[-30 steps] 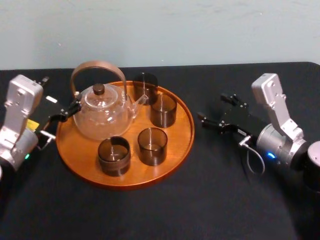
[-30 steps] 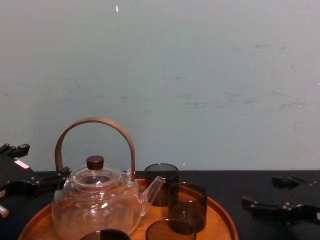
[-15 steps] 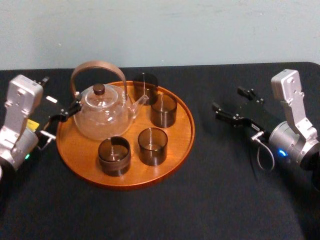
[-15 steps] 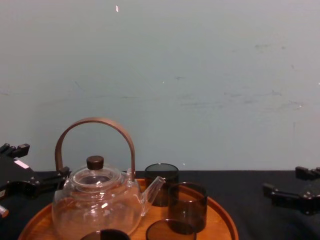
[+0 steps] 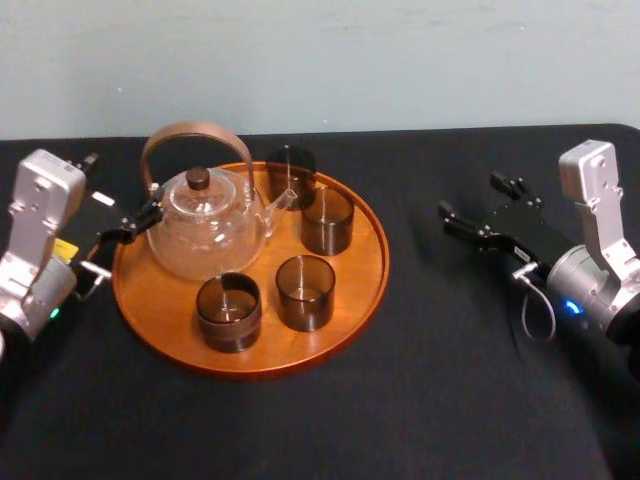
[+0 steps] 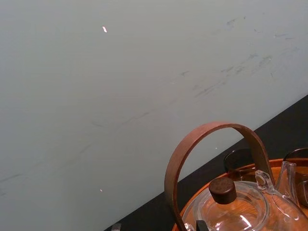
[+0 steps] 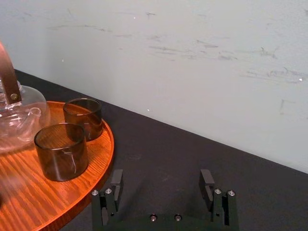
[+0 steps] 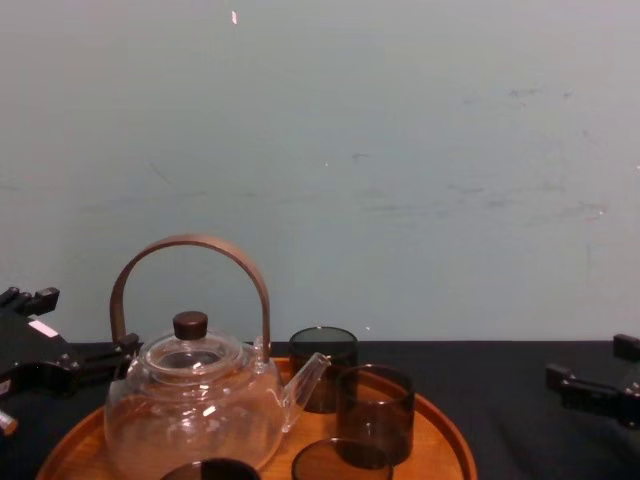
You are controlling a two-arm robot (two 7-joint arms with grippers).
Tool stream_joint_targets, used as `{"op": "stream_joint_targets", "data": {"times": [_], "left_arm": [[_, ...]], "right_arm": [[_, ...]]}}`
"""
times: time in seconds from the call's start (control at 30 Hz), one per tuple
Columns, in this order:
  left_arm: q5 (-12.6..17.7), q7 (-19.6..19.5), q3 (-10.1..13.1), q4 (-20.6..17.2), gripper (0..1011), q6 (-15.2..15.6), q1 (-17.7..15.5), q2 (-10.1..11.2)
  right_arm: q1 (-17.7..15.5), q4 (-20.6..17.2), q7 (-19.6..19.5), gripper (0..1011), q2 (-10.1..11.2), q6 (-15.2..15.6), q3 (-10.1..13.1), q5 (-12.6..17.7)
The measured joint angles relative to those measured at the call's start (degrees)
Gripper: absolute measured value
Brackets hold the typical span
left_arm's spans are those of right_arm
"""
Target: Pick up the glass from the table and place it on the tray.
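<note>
The round orange-brown tray lies on the black table, left of centre. Several smoky glasses stand upright on it: one at the back, one beside the teapot's spout and two at the front. My right gripper hovers over bare table to the right of the tray, open and empty; the right wrist view shows its fingers spread wide. My left gripper stays parked at the tray's left edge, open, close to the teapot's handle.
A clear glass teapot with a brown arched handle fills the tray's back left. A pale wall rises behind the table's far edge. Bare black tabletop stretches between the tray and the right gripper and along the front.
My right gripper has drawn back to the right, away from the tray, still open and empty. The left arm, tray, teapot and glasses have not moved.
</note>
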Motion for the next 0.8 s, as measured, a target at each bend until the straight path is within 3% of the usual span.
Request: {"op": "stream_joint_targets", "data": {"times": [0.8], "left_arm": [[0.0, 0.0, 0.0, 0.0, 1009, 0.0, 0.0, 0.0]], "right_arm": [[0.0, 0.1, -0.1, 1002, 0.0, -0.1, 0.0, -0.1]]}}
